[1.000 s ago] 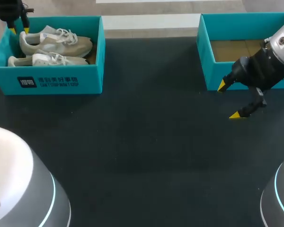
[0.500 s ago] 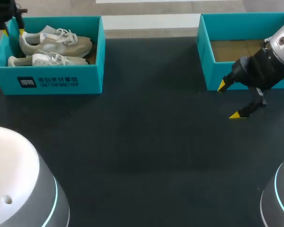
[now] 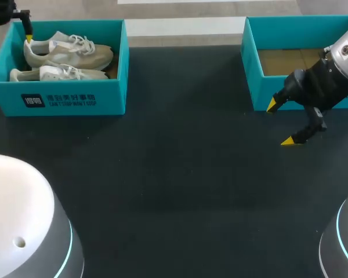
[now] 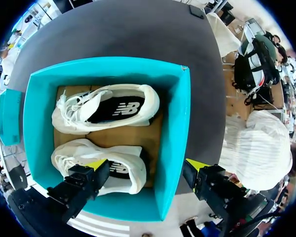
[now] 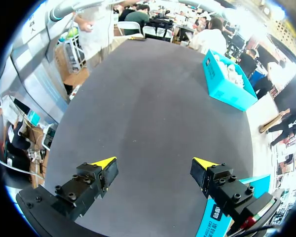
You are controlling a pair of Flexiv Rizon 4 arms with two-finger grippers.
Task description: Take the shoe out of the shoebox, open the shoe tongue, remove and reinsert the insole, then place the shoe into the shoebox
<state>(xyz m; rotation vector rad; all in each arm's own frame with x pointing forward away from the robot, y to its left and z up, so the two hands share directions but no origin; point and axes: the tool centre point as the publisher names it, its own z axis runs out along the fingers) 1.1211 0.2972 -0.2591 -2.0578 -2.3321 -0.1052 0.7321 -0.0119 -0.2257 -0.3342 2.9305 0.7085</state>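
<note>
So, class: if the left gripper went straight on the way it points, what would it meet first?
Probably the shoebox end wall, sitting between the left gripper's open fingers; one finger lines up with the nearer shoe. Depth is unclear.

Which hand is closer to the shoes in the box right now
Left. The left hand hangs open over one end of the shoebox, one finger above a shoe. The right hand is across the table, beside the empty teal box.
</note>
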